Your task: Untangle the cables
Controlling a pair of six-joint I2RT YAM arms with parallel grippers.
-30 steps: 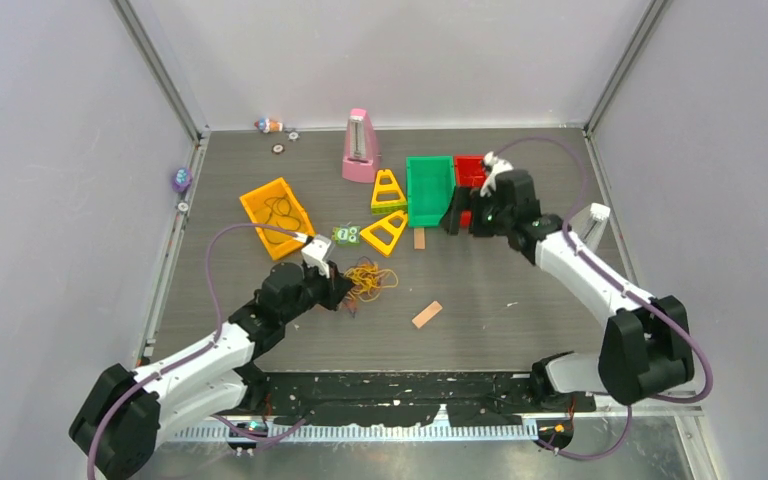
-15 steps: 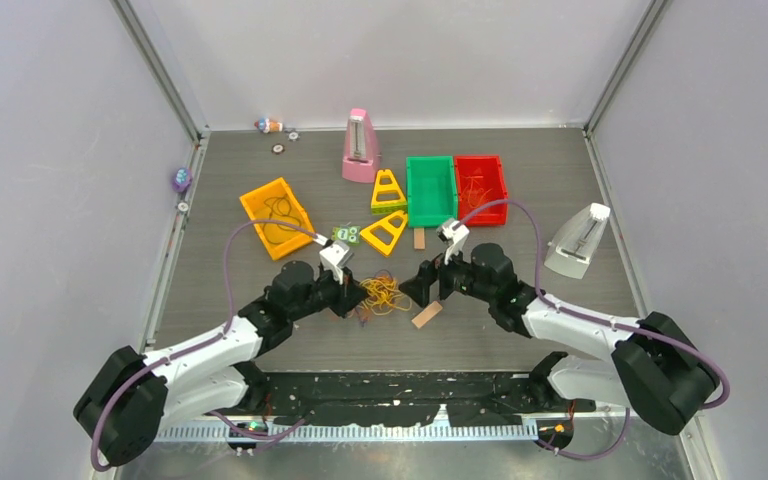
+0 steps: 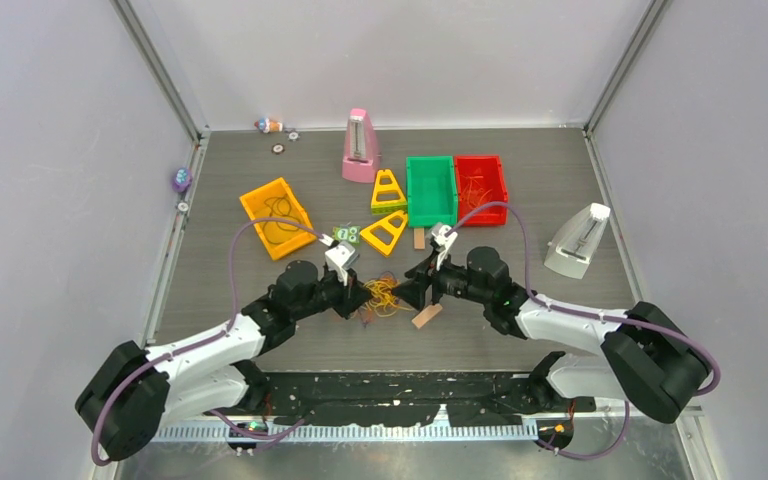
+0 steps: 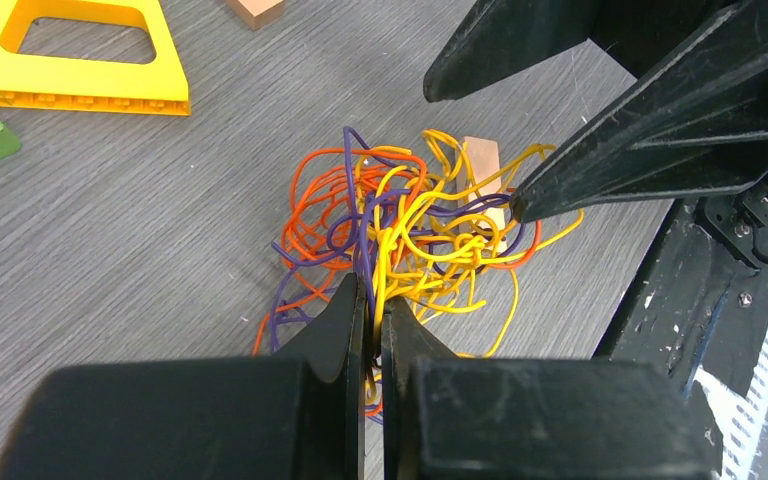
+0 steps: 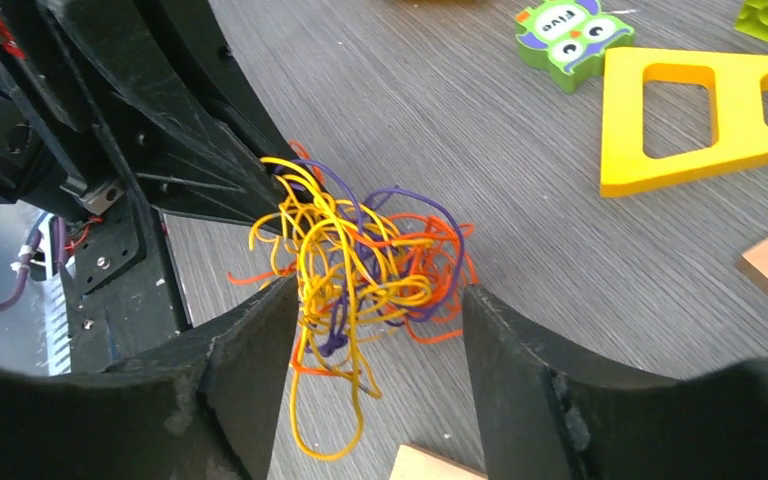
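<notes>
Left gripper (image 4: 372,300): fingers clenched on a few yellow and purple strands at the near edge of the cables (image 4: 410,225), a knotted clump held above the table (image 4: 110,250) between both arms.

Right gripper (image 5: 375,300): fingers apart, straddling the clump, nothing pinched.

Risk: closing on the whole wad and pulling would tighten the knots. The wooden block (image 4: 482,160) just beyond could get dragged along.
</notes>
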